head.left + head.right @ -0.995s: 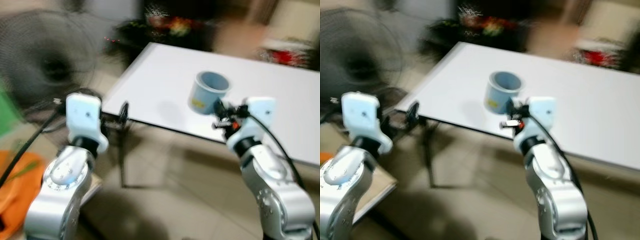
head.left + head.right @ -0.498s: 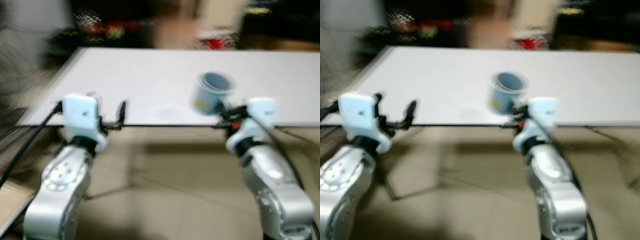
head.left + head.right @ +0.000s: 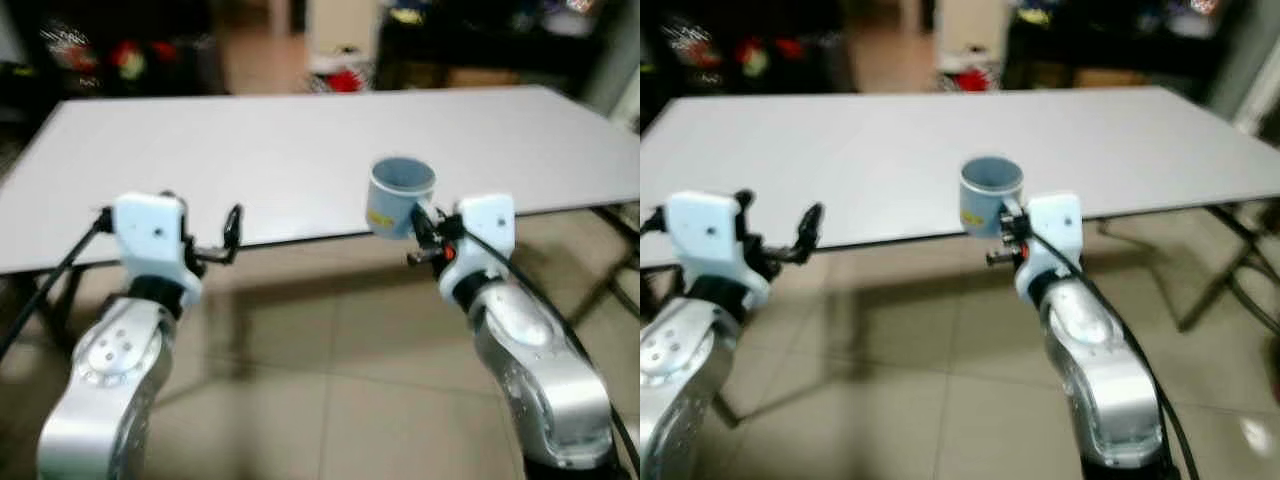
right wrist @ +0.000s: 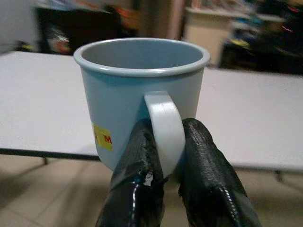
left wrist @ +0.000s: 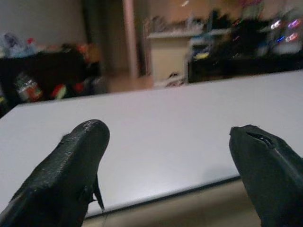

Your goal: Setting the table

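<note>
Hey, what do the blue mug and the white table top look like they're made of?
The blue mug, pinched by its handle in the right hand, looks like moulded plastic: matte, uniform colour, thick rounded rim and handle, yellow sticker; painted metal can't be excluded. The table top seems a smooth matte white laminate or plastic board with a thin dark edge.

Both silver arms reach forward at about the same height, elbows bent, wrists level. The right claw [image 4: 163,146] has its two black fingers pinched together on the handle of a blue mug [image 4: 137,90], holding it upright. The left claw [image 5: 165,156] holds nothing, its fingers [image 5: 71,165] spread wide apart, pointing ahead.
</note>
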